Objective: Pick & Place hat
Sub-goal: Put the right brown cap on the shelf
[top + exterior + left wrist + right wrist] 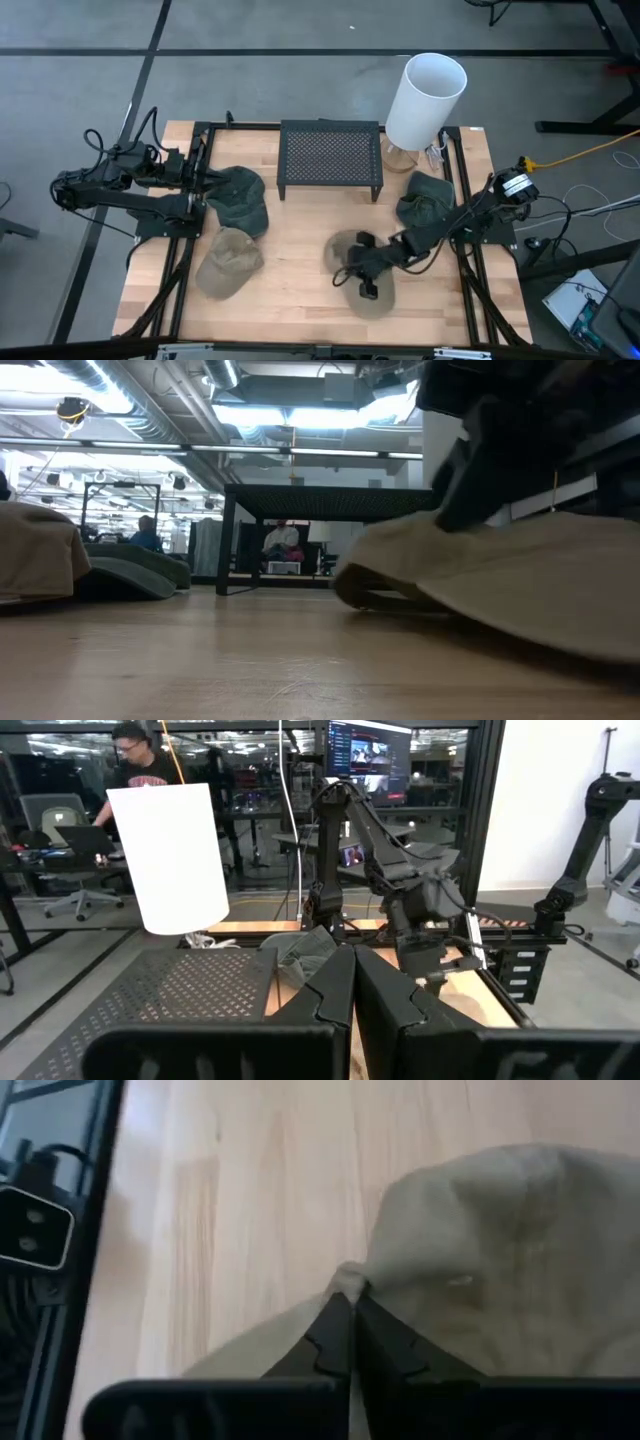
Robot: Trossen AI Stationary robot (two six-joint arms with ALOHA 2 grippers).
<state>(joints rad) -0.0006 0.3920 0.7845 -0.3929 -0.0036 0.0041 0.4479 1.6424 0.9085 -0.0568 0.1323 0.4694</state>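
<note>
Several hats lie on the wooden table. A khaki hat [372, 290] lies near the middle front, crown up, and fills the low view's right side [500, 570]. My right gripper [352, 264] comes in from the table's right, slants down and is shut on its cloth [345, 1298]. A second tan hat [228, 262] lies front left, a dark green hat [240, 198] behind it, and another green hat [425, 197] at the right. My left gripper [353, 982] waits shut and level at the table's left edge [205, 178], touching nothing. My right gripper pinches a small raised fold of the khaki hat [350, 1280] between its two fingertips, at the edge of the crown where the cloth runs out flatter. The fingers slant down from the table's right. The hat lies on the table.
A black mesh rack [330, 158] stands at the middle back, with a white lampshade [425, 98] to its right. Black frame rails [462, 200] run along both sides of the table. Bare wood [300, 240] shows between the hats. People sit in the room beyond.
</note>
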